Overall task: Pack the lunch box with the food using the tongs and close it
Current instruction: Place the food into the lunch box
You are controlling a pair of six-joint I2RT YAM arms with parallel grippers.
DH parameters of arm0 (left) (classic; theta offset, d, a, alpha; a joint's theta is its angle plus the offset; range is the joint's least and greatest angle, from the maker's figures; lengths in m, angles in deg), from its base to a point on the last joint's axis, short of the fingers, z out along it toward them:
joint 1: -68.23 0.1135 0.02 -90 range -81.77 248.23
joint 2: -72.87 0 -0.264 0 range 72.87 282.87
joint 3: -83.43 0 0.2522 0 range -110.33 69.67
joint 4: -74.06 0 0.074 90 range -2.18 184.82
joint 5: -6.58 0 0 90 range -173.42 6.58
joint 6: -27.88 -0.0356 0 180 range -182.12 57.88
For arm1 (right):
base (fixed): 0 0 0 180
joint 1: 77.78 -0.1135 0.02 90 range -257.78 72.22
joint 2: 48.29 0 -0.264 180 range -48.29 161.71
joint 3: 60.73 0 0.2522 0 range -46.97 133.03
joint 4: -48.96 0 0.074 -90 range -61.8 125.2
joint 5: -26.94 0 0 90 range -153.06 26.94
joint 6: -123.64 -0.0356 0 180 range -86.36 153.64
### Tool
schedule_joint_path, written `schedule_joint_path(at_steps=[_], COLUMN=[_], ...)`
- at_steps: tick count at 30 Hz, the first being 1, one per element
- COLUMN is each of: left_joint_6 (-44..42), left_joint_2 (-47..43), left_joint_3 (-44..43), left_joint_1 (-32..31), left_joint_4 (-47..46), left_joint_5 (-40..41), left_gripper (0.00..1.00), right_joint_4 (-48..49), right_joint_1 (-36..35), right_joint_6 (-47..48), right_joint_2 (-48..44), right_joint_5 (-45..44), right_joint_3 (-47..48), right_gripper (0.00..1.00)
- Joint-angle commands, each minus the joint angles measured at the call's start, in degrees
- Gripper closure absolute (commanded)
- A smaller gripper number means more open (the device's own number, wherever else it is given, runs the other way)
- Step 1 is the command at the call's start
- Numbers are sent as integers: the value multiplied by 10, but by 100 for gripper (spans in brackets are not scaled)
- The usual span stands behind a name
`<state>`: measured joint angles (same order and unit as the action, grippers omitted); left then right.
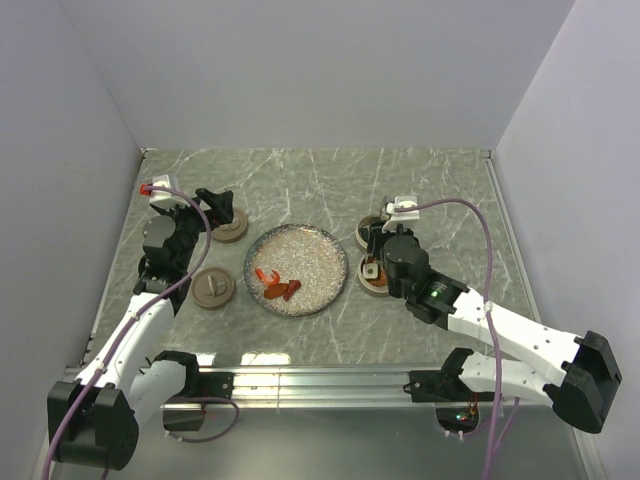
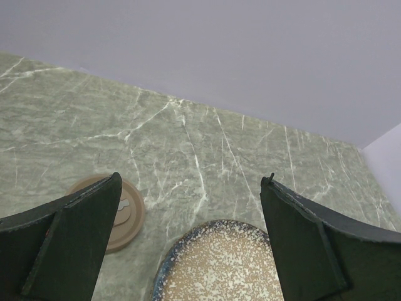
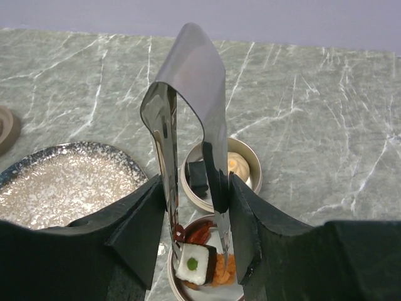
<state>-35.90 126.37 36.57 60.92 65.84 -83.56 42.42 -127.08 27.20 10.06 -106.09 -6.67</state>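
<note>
1. Left gripper point(image 2: 192, 180): fingers spread wide and holding nothing. It is poised over the far lid point(image 1: 228, 228), which lies flat on the table point(image 1: 440, 190).
2. Near lid point(image 1: 213, 289): flat on the table, apart from the far lid and just left of the plate.
3. Plate point(image 1: 322, 252): speckled and mid-table. Red and orange bits point(image 1: 277, 288) lie on its near-left part.
4. Right gripper point(image 3: 197, 219): clamped on the tongs point(image 3: 188, 75), one pad against each arm. The joined end stands up. The tips reach down into the near tin; whether they touch any food cannot be told.
5. Near tin point(image 1: 369, 287): just right of the plate. It holds a white square point(image 3: 193, 263) with a green centre, with red and orange scraps point(image 3: 207, 233) beside it.
6. Far tin point(image 3: 254, 172): just beyond the near tin. It holds a pale ball point(image 3: 238, 166) and a dark piece point(image 3: 197, 175).
</note>
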Motion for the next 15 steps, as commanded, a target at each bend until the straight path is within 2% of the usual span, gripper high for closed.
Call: schedule_joint_path(at_steps=[1,9,15], left_joint_6=[1,3,3], left_joint_2=[-5,-6,-6], left_joint_3=[-1,-2,-1], left_joint_1=[0,0,0], left_joint_4=[-26,-26,-27], left_joint_5=[0,0,0], left_gripper=[0,1,0], right_joint_4=[29,51,75], right_joint_1=[3,2,-26], right_joint_6=[11,24,31], right_joint_2=[-17,-40,-5], right_joint_5=[-4,53,80], right_joint_3=[30,37,56], right_gripper=[50,51,52])
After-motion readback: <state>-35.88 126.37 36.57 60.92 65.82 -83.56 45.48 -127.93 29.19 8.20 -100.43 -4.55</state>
